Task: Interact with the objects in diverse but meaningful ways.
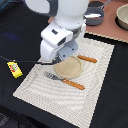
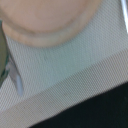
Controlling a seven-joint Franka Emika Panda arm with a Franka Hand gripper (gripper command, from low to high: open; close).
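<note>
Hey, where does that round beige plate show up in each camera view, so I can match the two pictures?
Exterior view: the round beige plate lies mid-frame on the striped placemat, partly under the robot's wrist, between two orange-handled utensils.
Wrist view: the plate fills one edge of the picture as a large blurred curved rim, seen very close.
Shared landmark: the placemat, whose woven surface meets the black table in both views.

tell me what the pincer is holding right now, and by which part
It is holding nothing. In the exterior view the arm hides the pincer above the beige plate; the wrist view shows plate and placemat, nothing gripped.
</note>
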